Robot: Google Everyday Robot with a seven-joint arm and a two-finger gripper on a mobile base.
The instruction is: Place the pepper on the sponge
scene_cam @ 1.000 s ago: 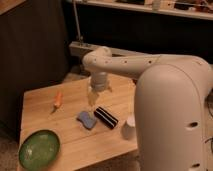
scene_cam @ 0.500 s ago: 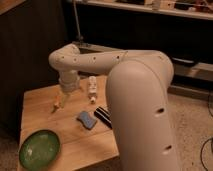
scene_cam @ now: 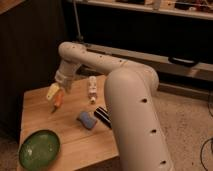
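We observed the gripper (scene_cam: 55,93) well above the far left part of the wooden table (scene_cam: 75,146), at the end of the white arm (scene_cam: 100,61), which reached in from the right. The pepper (scene_cam: 59,100) lay on the table, well below the gripper, with its tapered tip pointing to the left and towards the camera. The gripper was open and not closed on the pepper, and the pepper rested on the wood.

The sponge (scene_cam: 86,120) lay flat near the table's centre, well apart from the pepper and to its right, nearer the camera. A black striped block (scene_cam: 103,116) lay just beside the sponge on its right. A white bottle (scene_cam: 92,89) lay on its side further back, to the right of the gripper. A green bowl (scene_cam: 39,148) occupied the near left corner.
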